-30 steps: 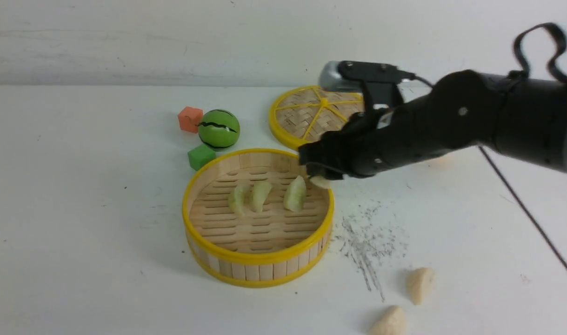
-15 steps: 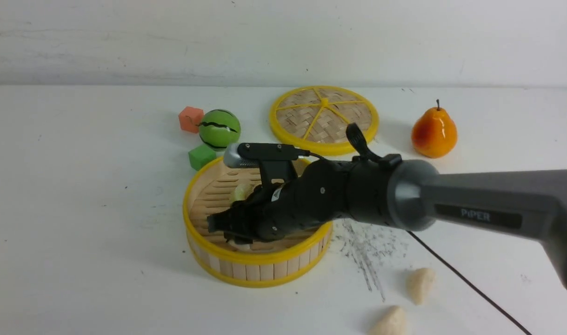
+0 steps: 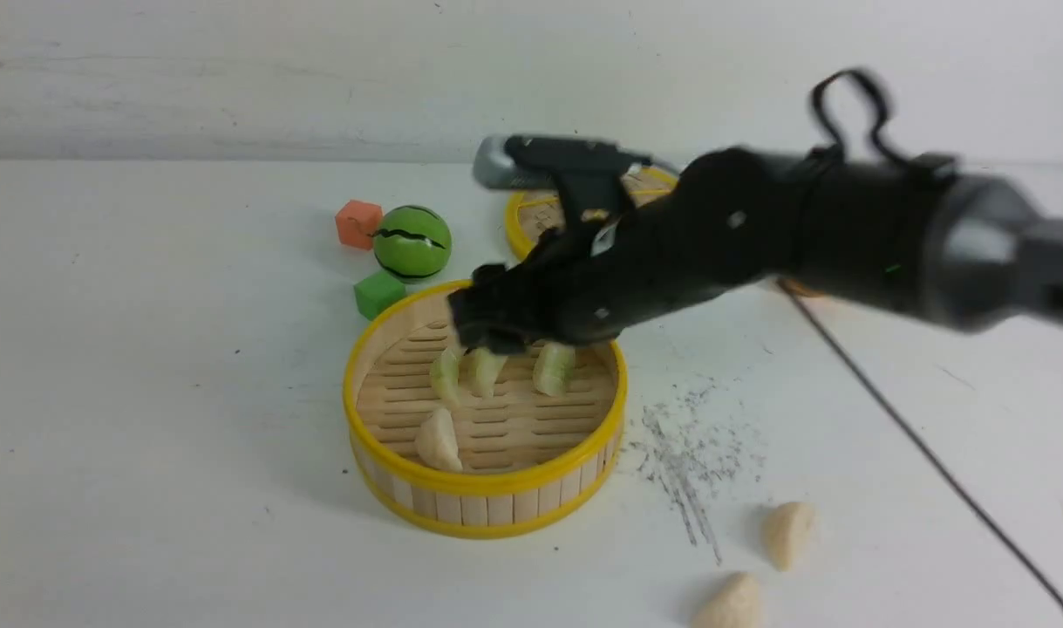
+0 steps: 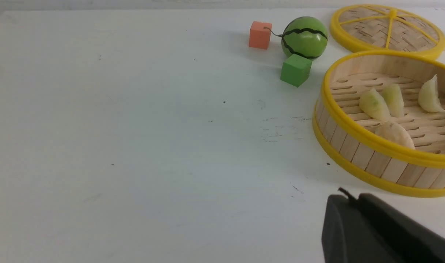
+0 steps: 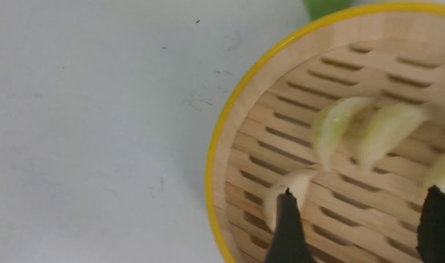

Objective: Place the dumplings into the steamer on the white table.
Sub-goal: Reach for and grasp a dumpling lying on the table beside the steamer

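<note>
Over the back of the steamer (image 3: 483, 504), your right fingers (image 3: 487, 330) hang spread wide and empty above three green dumplings (image 3: 483, 372), with one cream dumpling (image 3: 438, 440) near the front wall. Two more cream dumplings (image 3: 788, 534) lie on the desk (image 3: 147, 392) to the right, beyond the grey scratch marks (image 3: 688, 453), while your arm (image 3: 801, 235) hides most of the lid (image 3: 521, 228) and a green ball (image 3: 412, 242) and two cubes (image 3: 378, 293) sit by the steamer's far left. Your left fingers (image 4: 372, 233) show only a dark edge; they are all but shut.
</note>
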